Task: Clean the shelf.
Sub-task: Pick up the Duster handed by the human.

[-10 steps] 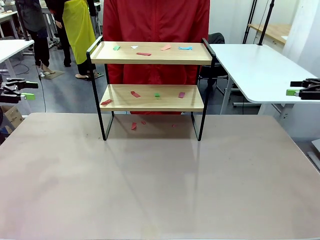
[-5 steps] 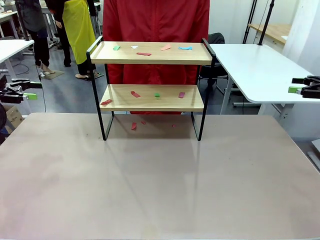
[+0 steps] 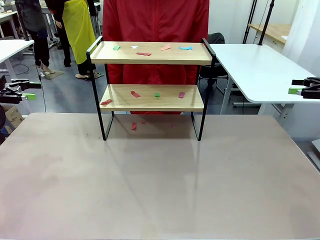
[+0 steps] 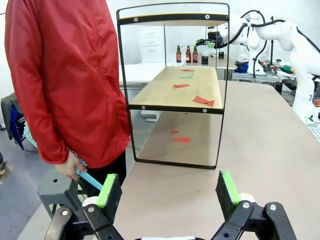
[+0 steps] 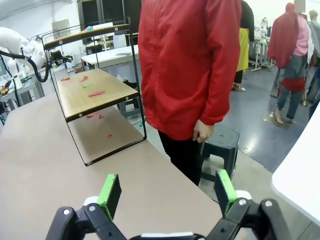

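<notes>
Near part of the surface [image 3: 160,190] is bare. Your left fingers [image 3: 29,96] and right fingers [image 3: 292,91] hang off its left and right sides, both spread wide, holding nothing, tips aimed inward. The shelf [image 3: 120,98] stands far centre between them, well apart from both, with its long axis left-right and one railed short end facing each arm; neither arm looks clearly nearer. It has two light boards in a thin black frame and stands upright. Paper scraps [image 3: 144,54] in red, green, blue and white litter both boards, with a few red ones on the surface underneath. A person in a red jacket [image 3: 155,20] stands just behind it.

No text, label, brand or number can be read anywhere in these views.
</notes>
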Tool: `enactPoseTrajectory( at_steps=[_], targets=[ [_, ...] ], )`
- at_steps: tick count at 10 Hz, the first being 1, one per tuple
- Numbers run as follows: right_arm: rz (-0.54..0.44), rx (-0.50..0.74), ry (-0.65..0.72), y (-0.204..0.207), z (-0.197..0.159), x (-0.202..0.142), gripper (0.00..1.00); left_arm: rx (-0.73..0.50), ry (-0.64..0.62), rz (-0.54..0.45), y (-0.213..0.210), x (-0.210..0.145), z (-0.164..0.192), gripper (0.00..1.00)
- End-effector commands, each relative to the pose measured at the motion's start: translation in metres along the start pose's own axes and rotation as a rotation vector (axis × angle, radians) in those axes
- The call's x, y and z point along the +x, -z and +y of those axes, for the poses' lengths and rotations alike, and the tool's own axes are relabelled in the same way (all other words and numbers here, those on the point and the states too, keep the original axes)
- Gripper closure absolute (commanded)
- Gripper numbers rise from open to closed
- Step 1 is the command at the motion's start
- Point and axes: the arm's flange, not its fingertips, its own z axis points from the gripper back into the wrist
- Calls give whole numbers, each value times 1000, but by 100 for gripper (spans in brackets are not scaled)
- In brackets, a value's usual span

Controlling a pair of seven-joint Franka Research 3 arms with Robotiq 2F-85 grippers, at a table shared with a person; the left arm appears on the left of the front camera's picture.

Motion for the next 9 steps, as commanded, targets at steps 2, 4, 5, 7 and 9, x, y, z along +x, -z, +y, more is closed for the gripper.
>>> enactPoseTrajectory(
  at_steps=[2, 4, 5, 7, 9],
  targets=[
    [-8, 0, -7, 0, 0, 0, 0, 0, 0, 0, 0, 0, 0, 0],
    [-8, 0, -7, 0, 0, 0, 0, 0, 0, 0, 0, 0, 0, 0],
    [-8, 0, -7, 0, 0, 0, 0, 0, 0, 0, 0, 0, 0, 0],
    [-8, 0, -7, 0, 0, 0, 0, 0, 0, 0, 0, 0, 0, 0],
    [-8, 0, -7, 0, 0, 0, 0, 0, 0, 0, 0, 0, 0, 0]
  ],
)
